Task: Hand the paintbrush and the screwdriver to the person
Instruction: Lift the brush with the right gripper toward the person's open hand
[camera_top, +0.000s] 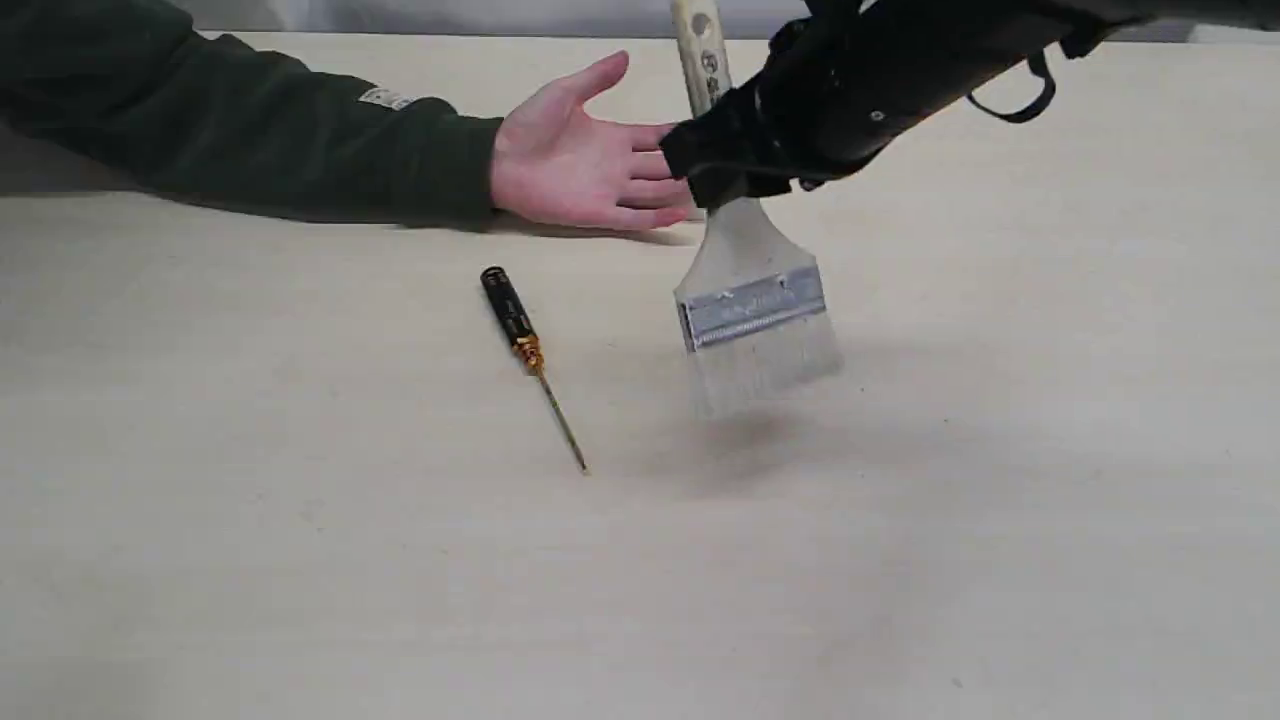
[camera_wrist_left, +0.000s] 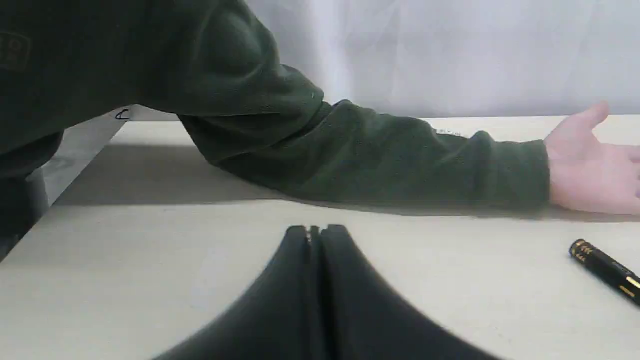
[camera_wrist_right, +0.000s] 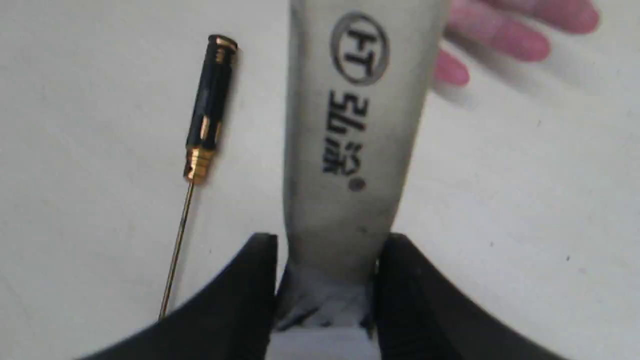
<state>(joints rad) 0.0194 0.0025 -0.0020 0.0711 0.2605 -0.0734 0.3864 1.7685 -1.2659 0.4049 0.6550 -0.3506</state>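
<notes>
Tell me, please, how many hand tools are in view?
2. The paintbrush is gripped by its handle in the right gripper, beside the person's open hand; the screwdriver lies free on the table. None appears hidden.

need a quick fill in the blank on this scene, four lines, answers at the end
1. The right gripper is shut on the handle of the ____.
2. The screwdriver lies flat on the ____, with nothing holding it.
3. The person's hand reaches out of a dark ____ sleeve.
4. The left gripper is ____ and holds nothing.

Answers: paintbrush; table; green; shut.
</notes>
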